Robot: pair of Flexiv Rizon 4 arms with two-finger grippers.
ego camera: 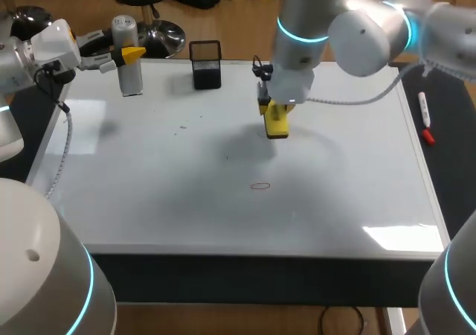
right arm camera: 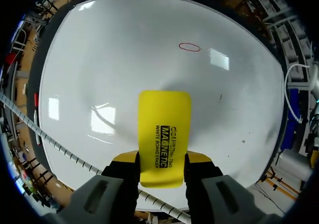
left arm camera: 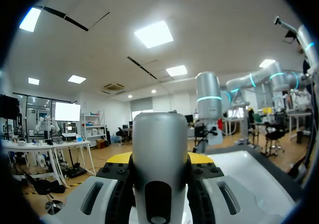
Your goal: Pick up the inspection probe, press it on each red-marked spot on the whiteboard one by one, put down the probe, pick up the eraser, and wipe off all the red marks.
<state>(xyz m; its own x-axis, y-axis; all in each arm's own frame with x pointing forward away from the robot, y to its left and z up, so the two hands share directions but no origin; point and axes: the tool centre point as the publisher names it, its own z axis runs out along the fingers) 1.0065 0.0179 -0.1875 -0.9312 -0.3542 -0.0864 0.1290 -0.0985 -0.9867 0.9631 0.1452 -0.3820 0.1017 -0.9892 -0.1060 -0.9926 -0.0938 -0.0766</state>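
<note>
The yellow eraser (ego camera: 277, 120) hangs just above the whiteboard (ego camera: 149, 193), right of its middle, with my right gripper (ego camera: 274, 109) shut on it. In the right wrist view the eraser (right arm camera: 164, 134) sticks out ahead between the fingers of the right gripper (right arm camera: 160, 165), and a red oval mark (right arm camera: 189, 47) lies on the board beyond it. In the head view that red mark (ego camera: 260, 186) is nearer the front edge than the eraser. My left gripper (ego camera: 132, 54) is shut on the grey cylindrical probe (ego camera: 129, 59), upright at the board's far left corner. Seen from the left wrist, the probe (left arm camera: 159, 149) fills the left gripper (left arm camera: 159, 184).
A black mesh pen holder (ego camera: 206, 65) stands at the board's back edge. A red-capped marker (ego camera: 424, 113) lies on the dark strip right of the board. A few faint dark specks (ego camera: 184, 126) dot the board's left half.
</note>
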